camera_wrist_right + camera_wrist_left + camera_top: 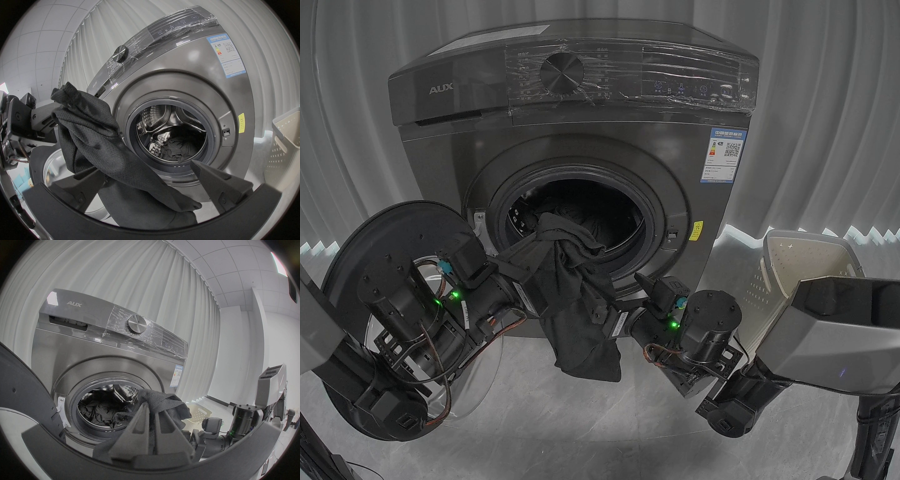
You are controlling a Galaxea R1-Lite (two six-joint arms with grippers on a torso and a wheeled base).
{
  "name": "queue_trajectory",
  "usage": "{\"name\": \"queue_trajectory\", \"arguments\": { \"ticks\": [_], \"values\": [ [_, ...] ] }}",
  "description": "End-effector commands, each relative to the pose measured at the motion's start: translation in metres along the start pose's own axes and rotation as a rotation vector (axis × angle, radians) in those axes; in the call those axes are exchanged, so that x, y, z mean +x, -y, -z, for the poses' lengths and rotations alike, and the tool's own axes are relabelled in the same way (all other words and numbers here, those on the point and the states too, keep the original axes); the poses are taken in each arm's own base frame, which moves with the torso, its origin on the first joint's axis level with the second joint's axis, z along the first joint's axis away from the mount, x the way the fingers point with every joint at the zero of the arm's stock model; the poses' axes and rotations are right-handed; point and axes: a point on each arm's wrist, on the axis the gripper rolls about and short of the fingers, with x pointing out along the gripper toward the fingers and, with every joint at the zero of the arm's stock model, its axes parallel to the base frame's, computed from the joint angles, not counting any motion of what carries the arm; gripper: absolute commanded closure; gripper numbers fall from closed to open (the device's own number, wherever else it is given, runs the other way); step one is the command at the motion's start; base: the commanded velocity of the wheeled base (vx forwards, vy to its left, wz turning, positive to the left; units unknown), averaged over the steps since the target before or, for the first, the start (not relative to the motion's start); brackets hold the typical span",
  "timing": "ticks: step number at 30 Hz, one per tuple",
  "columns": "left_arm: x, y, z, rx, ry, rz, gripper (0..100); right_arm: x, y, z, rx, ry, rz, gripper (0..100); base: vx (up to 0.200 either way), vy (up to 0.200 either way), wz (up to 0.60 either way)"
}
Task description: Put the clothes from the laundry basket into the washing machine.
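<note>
Black mesh garment (pixel 575 294), soft, light and limp, hanging before the open mouth of the washing machine (pixel 581 144), clamped in the closed left gripper (pixel 152 410), draped across the wide-apart right gripper (pixel 145 168); probably best taken by a bunched fold.

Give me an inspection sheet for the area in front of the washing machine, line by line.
Surface: grey floor, smooth.
Job's things: washing machine with door open; dark clothes in the drum; black garment hanging in front of the opening; laundry basket at the robot's right.
Clutter: nothing seen.
Grippers: left gripper shut on the black garment at the opening; right gripper open, the garment's lower part between its fingers.
Cables: thin wire loops at both wrists.
Surroundings: white curtain behind the machine.
</note>
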Motion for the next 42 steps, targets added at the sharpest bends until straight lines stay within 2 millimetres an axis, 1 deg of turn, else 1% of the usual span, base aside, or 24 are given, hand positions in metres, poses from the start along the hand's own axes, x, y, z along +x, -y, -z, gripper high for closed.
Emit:
{"name": "queue_trajectory", "arguments": {
  "ticks": [1, 6, 7, 14, 18, 21, 23, 24, 25, 27, 37, 42],
  "values": [
    [0.000, 0.000, 0.000, -0.001, 0.000, 0.000, 100, 0.003, 0.000, 0.000, 0.000, 0.008, 0.000, 0, 0.000, 0.000, 0.00],
    [0.000, 0.000, 0.000, -0.001, -0.002, 0.000, 100, 0.003, 0.001, -0.003, 0.002, 0.016, 0.001, 0, 0.000, 0.000, 0.00],
    [0.000, 0.000, 0.000, -0.001, -0.002, 0.001, 100, 0.004, 0.000, -0.004, 0.005, 0.023, -0.002, 100, 0.000, 0.000, 0.00],
    [0.000, 0.000, 0.002, -0.002, -0.008, 0.000, 100, 0.004, -0.007, -0.005, 0.011, 0.031, -0.020, 100, 0.000, 0.000, 0.00],
    [0.001, -0.003, 0.003, 0.000, -0.010, -0.012, 100, 0.000, -0.009, -0.010, 0.017, 0.042, -0.025, 100, 0.000, 0.000, 0.00],
    [0.003, -0.015, 0.005, 0.007, -0.013, -0.051, 100, -0.015, -0.008, -0.024, 0.017, 0.040, -0.022, 100, 0.000, 0.000, 0.00],
    [0.004, -0.019, 0.005, 0.009, -0.010, -0.063, 100, -0.023, -0.006, -0.032, 0.016, 0.035, -0.016, 100, 0.000, 0.000, 0.00],
    [0.004, -0.019, 0.005, 0.009, -0.010, -0.065, 100, -0.025, -0.005, -0.033, 0.016, 0.036, -0.015, 100, 0.000, 0.000, 0.00],
    [0.005, -0.021, 0.004, 0.009, -0.005, -0.070, 100, -0.031, -0.004, -0.039, 0.017, 0.036, -0.015, 100, 0.000, 0.000, 0.00],
    [0.006, -0.021, 0.003, 0.009, 0.003, -0.069, 100, -0.036, -0.004, -0.044, 0.018, 0.038, -0.018, 100, 0.000, 0.000, 0.00],
    [0.005, -0.021, 0.003, 0.001, 0.001, -0.068, 100, -0.036, -0.009, -0.050, 0.028, 0.059, -0.036, 100, 0.000, 0.000, 0.00],
    [0.004, -0.021, 0.006, -0.005, -0.014, -0.065, 100, -0.037, -0.010, -0.054, 0.033, 0.074, -0.037, 100, 0.000, 0.000, 0.00]
  ]
}}
